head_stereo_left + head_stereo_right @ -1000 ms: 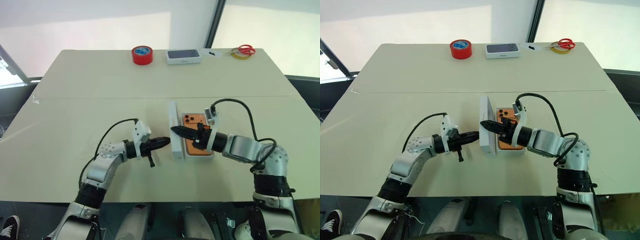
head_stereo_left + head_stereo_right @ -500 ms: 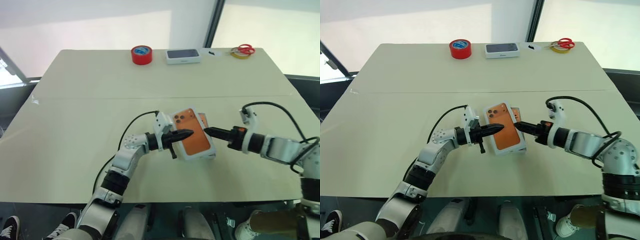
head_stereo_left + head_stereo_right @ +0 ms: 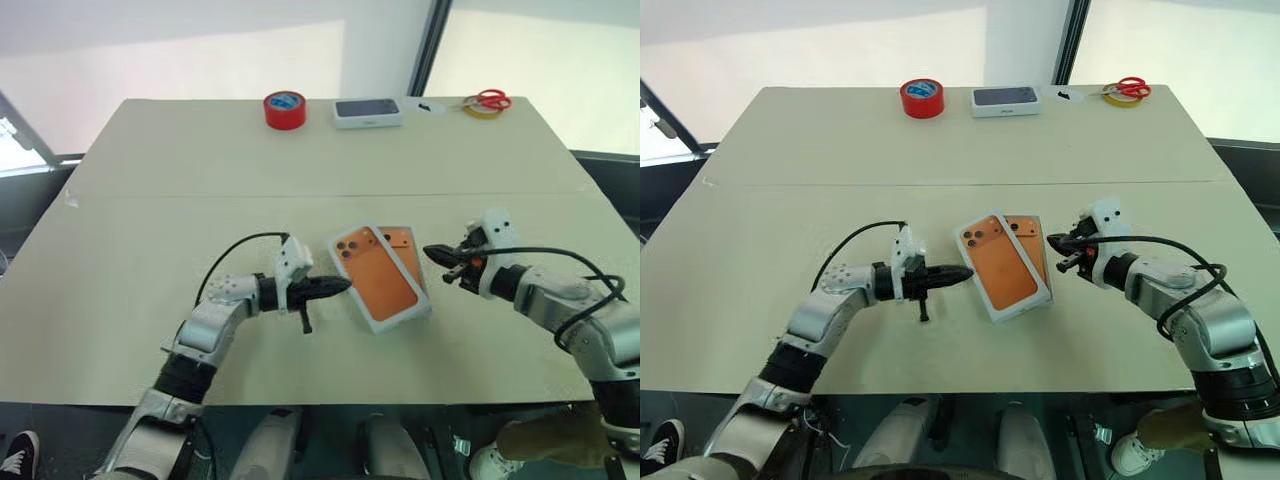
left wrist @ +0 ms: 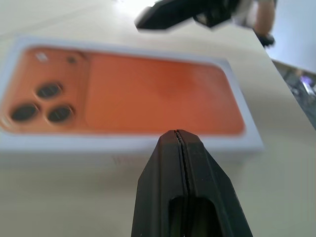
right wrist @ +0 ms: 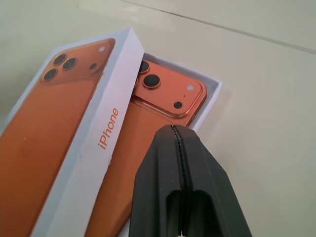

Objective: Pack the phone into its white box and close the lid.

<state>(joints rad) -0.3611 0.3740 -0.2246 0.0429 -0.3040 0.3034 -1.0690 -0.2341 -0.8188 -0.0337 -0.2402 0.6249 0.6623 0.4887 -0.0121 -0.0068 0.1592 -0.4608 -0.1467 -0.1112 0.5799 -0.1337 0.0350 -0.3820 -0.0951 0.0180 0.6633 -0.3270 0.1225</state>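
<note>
**Ana:** Since a second ago the lid has gone from standing on edge beside the box to lying picture side up, skewed, over it. Both arms have pulled back too: the left gripper sits just left of the lid, the right gripper just right of the box, centre of the frame.

**Ben:** Are they holding anything?

**Ana:** No. Both pairs of fingers are pressed together on nothing, neither touching the cardboard.

**Ben:** And the phone?

**Ana:** In the box, back up, camera block at the far corner. The right wrist view shows it peeking from under the lid's wall.

**Ben:** So why is the lid crooked?

**Ana:** I'd say it was tipped over rather than lowered square. Its long edge rides across the phone, so it rests on top instead of sleeving down; the box's right-hand side is still uncovered.

**Ben:** Room to fix it?

**Ana:** Plenty. The table is bare all round the pair. The tape, the closed box and the scissors sit along the top edge, well apart. The lid's corner is nearest the front edge, yet not close enough to worry about.
</note>
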